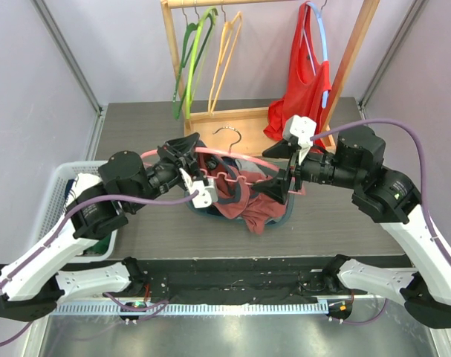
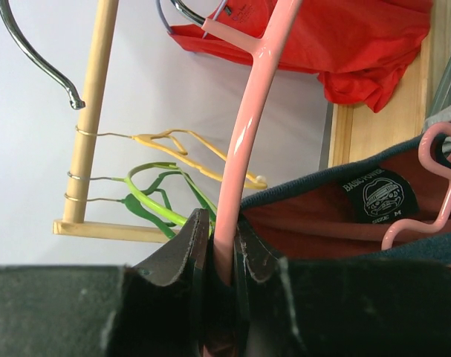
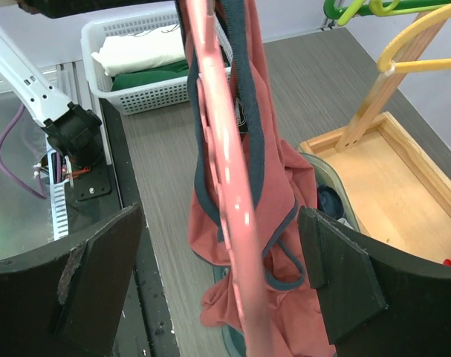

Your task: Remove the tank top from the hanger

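Observation:
A pink plastic hanger [image 1: 244, 158] hangs level over the table between my two grippers. A rust-red tank top [image 1: 244, 199] with dark blue trim hangs from it and bunches in and over the tub. My left gripper [image 1: 186, 165] is shut on the hanger's left arm; in the left wrist view the pink bar [image 2: 244, 134] runs up from the closed jaws [image 2: 224, 245], with the tank top's neck label [image 2: 380, 195] to the right. My right gripper [image 1: 283, 178] is open at the hanger's right end. In the right wrist view the hanger [image 3: 218, 149] and tank top [image 3: 273, 186] pass between the wide-open fingers [image 3: 221, 275], untouched.
A wooden rack [image 1: 247, 119] at the back holds green [image 1: 192, 52] and yellow hangers [image 1: 225, 52] and a red tank top [image 1: 303, 93] on a blue hanger. A white basket [image 1: 58, 195] of clothes stands at the left. A grey tub [image 3: 336, 195] lies under the tank top.

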